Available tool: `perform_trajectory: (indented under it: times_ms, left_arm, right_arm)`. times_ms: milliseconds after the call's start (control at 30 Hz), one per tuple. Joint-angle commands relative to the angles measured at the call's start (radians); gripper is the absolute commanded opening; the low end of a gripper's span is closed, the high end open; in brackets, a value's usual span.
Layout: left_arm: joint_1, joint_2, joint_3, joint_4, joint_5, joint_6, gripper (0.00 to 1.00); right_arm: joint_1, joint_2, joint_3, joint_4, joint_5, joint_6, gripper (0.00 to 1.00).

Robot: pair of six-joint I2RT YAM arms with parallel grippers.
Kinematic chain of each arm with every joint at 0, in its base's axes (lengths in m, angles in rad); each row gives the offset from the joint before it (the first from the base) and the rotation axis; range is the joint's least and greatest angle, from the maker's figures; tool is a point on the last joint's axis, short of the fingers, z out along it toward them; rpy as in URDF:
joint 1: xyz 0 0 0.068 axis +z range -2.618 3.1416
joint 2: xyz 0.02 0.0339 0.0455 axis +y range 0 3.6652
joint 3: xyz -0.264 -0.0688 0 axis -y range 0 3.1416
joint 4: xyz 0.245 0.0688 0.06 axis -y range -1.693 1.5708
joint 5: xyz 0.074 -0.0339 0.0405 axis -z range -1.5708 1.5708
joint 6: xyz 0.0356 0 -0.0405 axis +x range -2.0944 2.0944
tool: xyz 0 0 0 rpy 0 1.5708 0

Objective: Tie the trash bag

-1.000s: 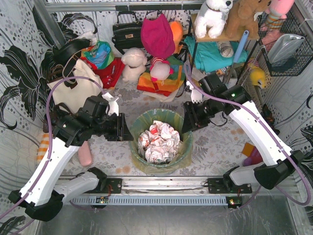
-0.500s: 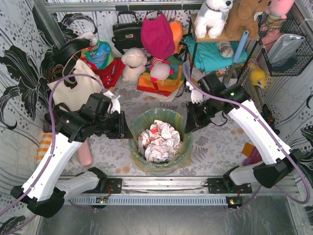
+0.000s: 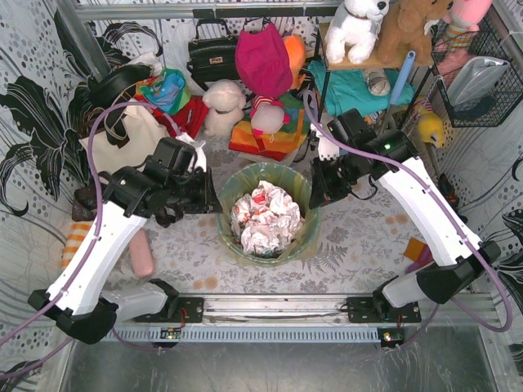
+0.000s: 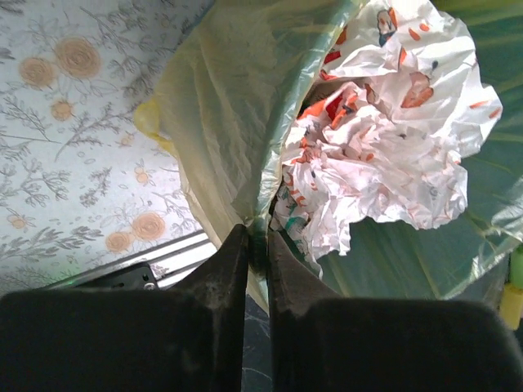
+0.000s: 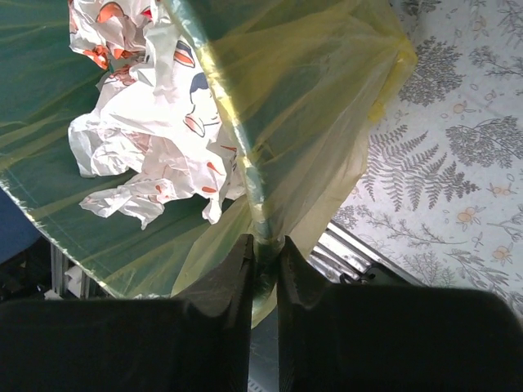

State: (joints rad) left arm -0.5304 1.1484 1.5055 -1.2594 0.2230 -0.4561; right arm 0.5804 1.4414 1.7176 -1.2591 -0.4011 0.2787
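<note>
Both arms have pushed rearward, trash bag (image 3: 231,245) on the worktop (image 3: 351,237) between them; left fingers (image 4: 225,273) and right fingers (image 5: 237,278) pinch shut on opposite rims, and we judge the film light, limp, slippery, best held bunched.

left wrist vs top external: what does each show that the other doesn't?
Left wrist only: the left claw pinched shut on the trash bag rim, with film between its fingers. Top external only: the right claw at the opposite rim, and the cream tote bag and white plush dog behind. Both: the bag and the crumpled white-and-red paper inside it.
</note>
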Motion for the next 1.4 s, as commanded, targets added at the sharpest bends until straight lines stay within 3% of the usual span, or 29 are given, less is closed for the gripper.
perform_trajectory:
  times_ms: [0,400,467,533,767,833,1100,1200,1367]
  left_arm:
    - [-0.006,0.055,0.04,0.089,-0.063,0.048,0.0]
    - [-0.004,0.163,0.07,0.186,-0.2,0.114,0.04]
    - [-0.003,0.167,0.06,0.199,-0.203,0.122,0.07]
    - [-0.003,0.16,0.05,0.216,-0.219,0.125,0.12]
    - [0.018,0.13,0.08,0.264,-0.253,0.117,0.51]
    - [0.022,0.116,0.093,0.261,-0.288,0.105,0.55]
    - [0.04,-0.038,0.009,0.265,-0.475,0.01,0.63]
    - [0.048,-0.109,-0.081,0.264,-0.547,-0.05,0.64]
    - [0.059,-0.227,-0.288,0.308,-0.537,-0.146,0.67]
  right_arm:
    - [0.009,0.034,0.067,0.003,0.031,-0.027,0.0]
    - [0.009,0.077,0.023,0.105,0.186,0.023,0.01]
    - [0.008,0.072,0.014,0.111,0.211,0.037,0.09]
    - [0.009,0.058,0.01,0.117,0.243,0.048,0.23]
    - [0.008,0.001,0.041,0.136,0.336,0.086,0.57]
    - [0.008,-0.015,0.054,0.137,0.386,0.09,0.62]
    - [0.008,-0.106,0.054,0.173,0.619,0.111,0.67]
    - [0.008,-0.179,-0.034,0.255,0.673,0.133,0.69]
    - [0.009,-0.266,-0.213,0.356,0.671,0.176,0.7]
